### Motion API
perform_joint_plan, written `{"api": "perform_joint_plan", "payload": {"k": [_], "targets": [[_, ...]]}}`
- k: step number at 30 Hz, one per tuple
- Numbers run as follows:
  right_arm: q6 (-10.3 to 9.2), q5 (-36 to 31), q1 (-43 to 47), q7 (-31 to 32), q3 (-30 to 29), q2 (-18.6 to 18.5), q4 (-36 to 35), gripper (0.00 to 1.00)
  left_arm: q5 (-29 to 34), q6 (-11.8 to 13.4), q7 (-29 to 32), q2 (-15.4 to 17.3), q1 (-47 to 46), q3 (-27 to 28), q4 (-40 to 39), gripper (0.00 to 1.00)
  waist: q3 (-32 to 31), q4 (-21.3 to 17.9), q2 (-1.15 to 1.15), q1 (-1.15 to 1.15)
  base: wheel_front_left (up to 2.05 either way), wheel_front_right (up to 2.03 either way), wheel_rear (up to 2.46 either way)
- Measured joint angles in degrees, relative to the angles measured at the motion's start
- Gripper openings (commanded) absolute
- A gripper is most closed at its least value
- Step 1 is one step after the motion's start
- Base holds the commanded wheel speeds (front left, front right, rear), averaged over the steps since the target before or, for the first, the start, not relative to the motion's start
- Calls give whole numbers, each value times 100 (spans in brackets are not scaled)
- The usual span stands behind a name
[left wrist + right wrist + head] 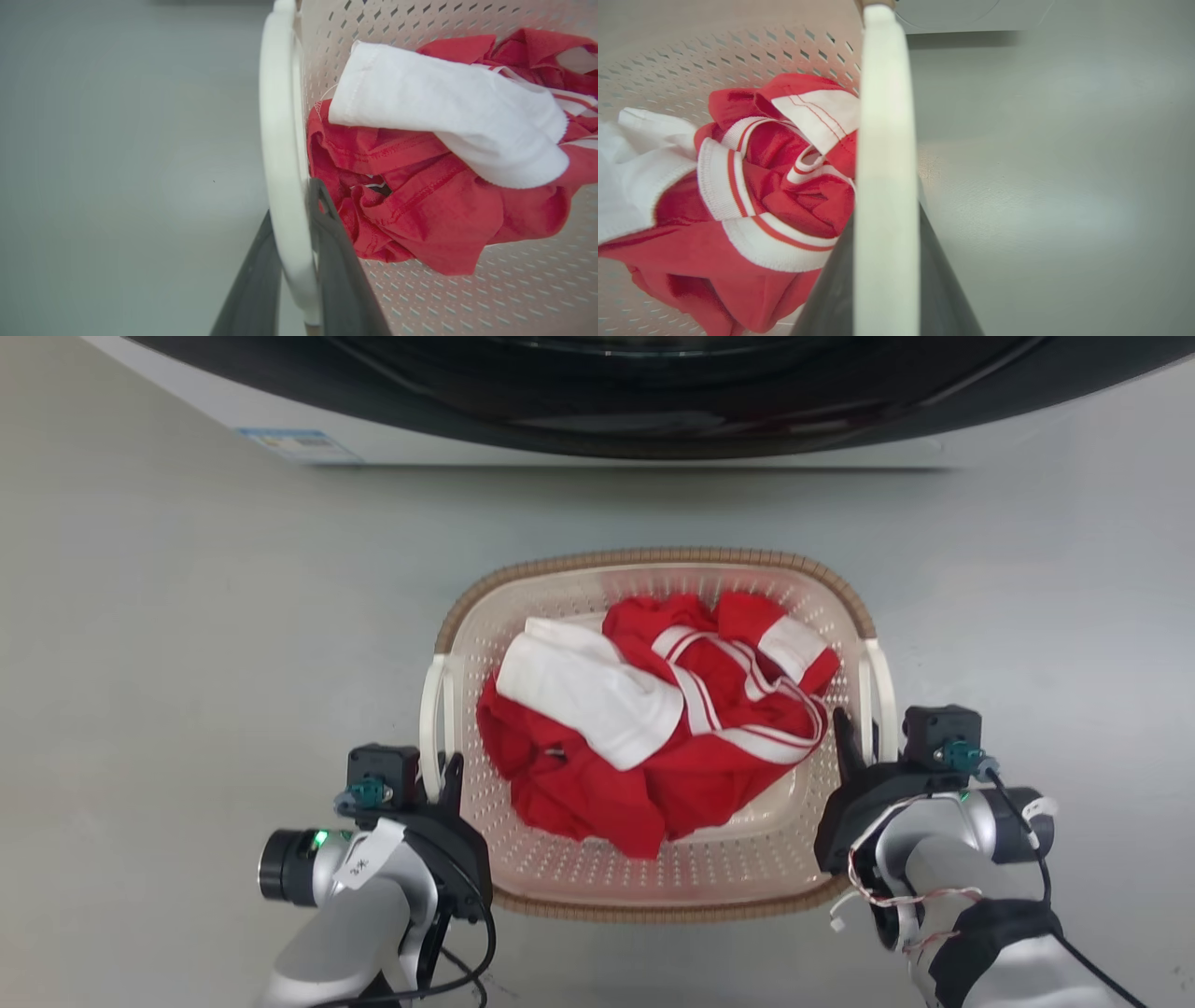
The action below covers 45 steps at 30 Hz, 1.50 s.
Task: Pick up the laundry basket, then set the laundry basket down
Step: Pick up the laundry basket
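Observation:
The laundry basket [653,558], cream-white and perforated with a brown woven rim, sits in the middle of the head view with red and white clothes [653,728] inside. My left gripper [441,782] is shut on the basket's left loop handle [431,700]. In the left wrist view, the dark fingers of the left gripper [294,205] stand on either side of the white handle [275,116]. My right gripper [864,742] is shut on the right loop handle [878,681]; the right wrist view shows this gripper [885,219] clamping the handle [882,93]. I cannot tell whether the basket is off the floor.
A washer [597,392] with a dark round door spans the top of the head view, a short way beyond the basket's far rim. Grey floor [187,663] stretches to the left and right of the basket.

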Motion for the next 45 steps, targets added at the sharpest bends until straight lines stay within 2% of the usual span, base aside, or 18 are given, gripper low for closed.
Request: {"api": "perform_joint_plan", "payload": {"k": [23, 45], "targets": [[-194, 1394, 1295, 1146, 1378, 5, -22, 0, -386, -199, 739, 16, 1184, -431, 422, 0, -1797, -223, -1, 0, 0, 0, 0], [-280, 2288, 2143, 1553, 2257, -9, -132, 0, -633, -290, 1112, 38, 2057, -648, 625, 0, -3326, -432, 0, -1, 0, 0, 0]]}}
